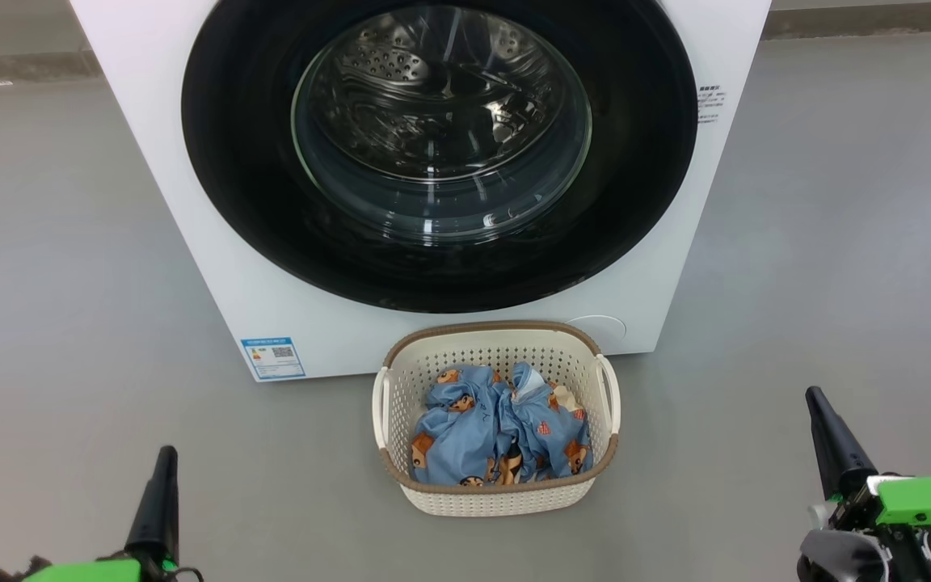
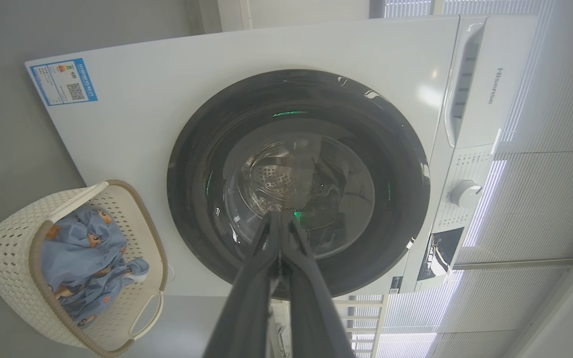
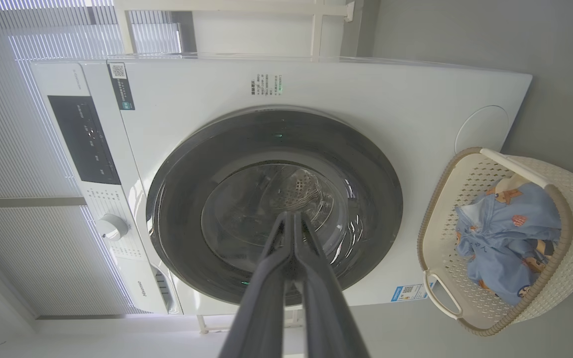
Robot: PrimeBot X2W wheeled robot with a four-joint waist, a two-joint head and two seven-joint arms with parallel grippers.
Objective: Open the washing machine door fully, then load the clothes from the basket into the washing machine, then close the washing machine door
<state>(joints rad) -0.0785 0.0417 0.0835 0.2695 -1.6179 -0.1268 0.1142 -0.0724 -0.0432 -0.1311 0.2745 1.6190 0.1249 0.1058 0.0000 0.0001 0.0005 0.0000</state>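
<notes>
Blue clothes fill the basket at lower centre, washing machine door closed; left gripper, right gripper clenched, empty.

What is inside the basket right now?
The clothes, a crumpled light-blue bear-print bundle, lie in the basket. The basket's floor and anything under the bundle are covered.

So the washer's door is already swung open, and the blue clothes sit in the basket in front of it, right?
No: the washing machine door is shut, as the head view shows. The blue clothes do sit in the basket in front of it.
</notes>
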